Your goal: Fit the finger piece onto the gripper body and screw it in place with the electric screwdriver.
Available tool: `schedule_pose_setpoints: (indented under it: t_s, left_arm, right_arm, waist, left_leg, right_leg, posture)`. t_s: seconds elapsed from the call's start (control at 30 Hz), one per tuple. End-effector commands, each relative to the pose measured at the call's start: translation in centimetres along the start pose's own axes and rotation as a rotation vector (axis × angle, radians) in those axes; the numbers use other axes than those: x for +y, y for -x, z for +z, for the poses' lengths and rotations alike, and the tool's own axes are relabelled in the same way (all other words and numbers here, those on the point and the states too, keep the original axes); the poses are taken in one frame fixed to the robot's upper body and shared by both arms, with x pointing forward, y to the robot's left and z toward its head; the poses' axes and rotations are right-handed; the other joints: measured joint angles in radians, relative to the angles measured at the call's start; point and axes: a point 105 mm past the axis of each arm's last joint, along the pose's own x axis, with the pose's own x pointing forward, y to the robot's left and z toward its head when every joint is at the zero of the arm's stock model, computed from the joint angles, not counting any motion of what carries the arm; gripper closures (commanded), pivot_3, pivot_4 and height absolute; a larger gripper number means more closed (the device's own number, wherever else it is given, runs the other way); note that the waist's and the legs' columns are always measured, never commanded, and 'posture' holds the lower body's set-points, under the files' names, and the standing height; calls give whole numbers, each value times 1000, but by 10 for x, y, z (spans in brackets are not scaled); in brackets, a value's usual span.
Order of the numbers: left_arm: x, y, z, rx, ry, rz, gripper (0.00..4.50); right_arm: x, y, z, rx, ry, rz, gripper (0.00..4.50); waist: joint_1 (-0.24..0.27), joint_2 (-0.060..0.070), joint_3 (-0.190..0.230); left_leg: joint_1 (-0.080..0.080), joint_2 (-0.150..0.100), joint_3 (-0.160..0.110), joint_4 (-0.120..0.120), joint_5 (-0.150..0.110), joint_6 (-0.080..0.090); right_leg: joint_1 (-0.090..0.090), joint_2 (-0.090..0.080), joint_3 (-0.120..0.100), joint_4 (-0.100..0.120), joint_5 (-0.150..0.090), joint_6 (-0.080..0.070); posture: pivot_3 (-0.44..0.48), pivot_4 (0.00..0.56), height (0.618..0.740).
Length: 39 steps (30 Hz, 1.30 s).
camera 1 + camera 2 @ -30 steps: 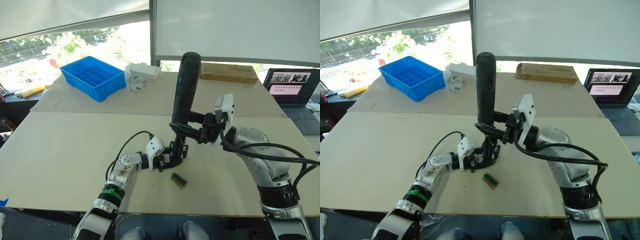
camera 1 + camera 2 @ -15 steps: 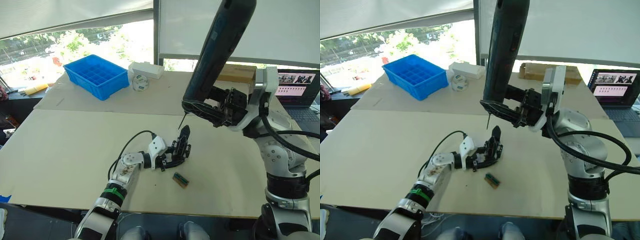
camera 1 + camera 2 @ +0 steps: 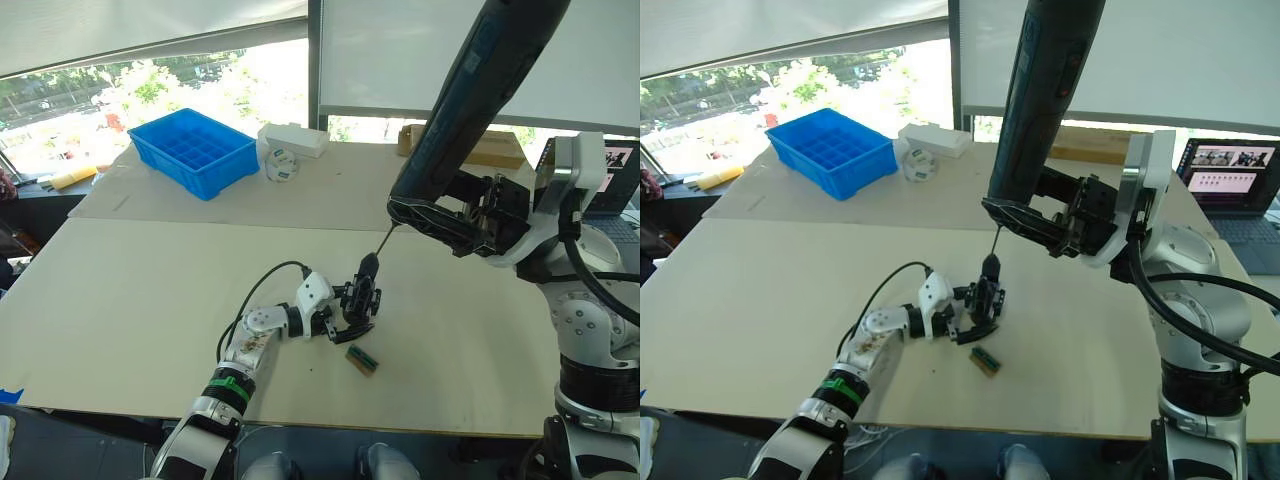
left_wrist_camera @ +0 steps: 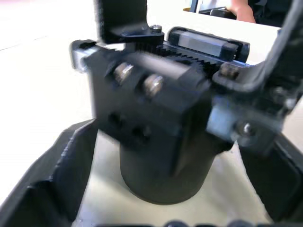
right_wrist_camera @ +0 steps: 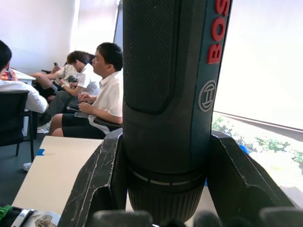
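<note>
Between the left fingers (image 4: 57, 179) sits the gripper body (image 4: 161, 127).

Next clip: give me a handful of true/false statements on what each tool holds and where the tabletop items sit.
1. The right tool is shut on the electric screwdriver. True.
2. The screwdriver's bit is seated in the gripper body. False: the bit's tip is only at the top of it.
3. The left tool is open around the gripper body on the table. True.
4. The small green-and-brown block lies inside the blue bin. False: it lies on the table near the gripper body.
5. A laptop stands open at the table's far right. True.
6. The screwdriver lies flat on the table. False: it is held up, tilted, bit downward.
</note>
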Motion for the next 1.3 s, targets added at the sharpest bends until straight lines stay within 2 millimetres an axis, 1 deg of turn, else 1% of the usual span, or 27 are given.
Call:
schedule_pose_setpoints:
  t_s: [0.03,0.13,0.3,0.4,0.57,0.63,0.77,0.87,0.93,1.03,1.1,1.17,1.3]
  left_arm:
    - [5,18,-20,66,62,47,22]
    - [11,34,-14,62,51,65,22]
    - [20,79,-6,80,39,79,22]
    - [15,109,-2,100,59,17,22]
    - [11,158,10,127,22,-46,22]
    - [15,178,13,141,4,-22,22]
    - [26,219,18,172,-42,76,22]
    - [32,241,21,180,-57,138,22]
    - [33,248,23,174,-59,165,22]
    - [32,249,24,163,-62,168,22]
    - [29,242,27,144,-72,144,22]
    - [27,237,30,127,-81,129,22]
    - [17,223,34,113,-85,60,22]
  right_arm:
    - [3,4,20,-46,61,2,2589]
    - [3,12,20,-23,65,-16,2589]
    - [-2,39,20,46,85,-98,2589]
    - [-3,56,19,87,99,-161,2589]
    - [0,91,12,177,121,-264,2589]
    - [6,106,7,226,132,-292,2589]
    - [13,130,1,266,140,-386,2589]
    - [18,141,-4,286,150,-431,2589]
    - [20,144,-8,290,149,-447,2589]
    - [21,145,-13,289,144,-455,2589]
    - [21,139,-13,273,144,-435,2589]
    - [20,133,-12,260,146,-418,2589]
    - [21,115,-4,217,142,-354,2589]
  waist:
    - [-5,0,0]
    - [-15,0,0]
    - [-21,0,1]
    - [-20,1,1]
    - [-11,2,4]
    - [-5,3,6]
    - [5,4,8]
    - [5,5,10]
    - [4,7,11]
    - [4,8,14]
    - [4,9,15]
    - [4,9,16]
    - [3,10,16]
  left_leg:
    - [0,0,0,0,0,0]
    - [0,1,0,-1,0,-1]
    - [0,1,0,-2,1,-2]
    - [0,1,0,-1,1,-2]
    - [-2,1,1,-2,1,-2]
    - [-3,1,1,-1,1,-2]
    - [-3,0,1,-2,1,-2]
    - [-3,0,1,-2,1,-2]
    - [-3,0,2,-2,1,-2]
    - [-3,0,3,-2,0,-2]
    - [-2,0,3,-2,0,-2]
    - [-2,0,3,-2,0,-2]
    - [-3,0,4,-2,1,-2]
  right_leg:
    - [0,0,0,0,0,0]
    - [0,1,0,0,0,0]
    - [-1,2,1,0,0,-1]
    - [-1,2,1,0,0,-1]
    - [-3,1,2,-1,0,0]
    - [-4,2,2,-1,0,0]
    - [-4,2,2,-1,-1,1]
    - [-4,3,2,-1,-2,3]
    - [-4,3,2,-1,-5,7]
    - [-4,2,3,-1,-4,8]
    - [-5,3,3,-1,-4,7]
    - [-5,4,3,0,-1,3]
    - [-6,7,4,0,-1,2]
  posture:
    - [0,150,740]
    - [0,150,740]
    - [0,150,740]
    - [0,150,740]
    - [0,150,740]
    - [0,150,740]
    - [0,150,740]
    - [0,150,740]
    - [0,150,740]
    - [0,150,740]
    - [0,150,740]
    - [0,150,740]
    - [0,150,740]
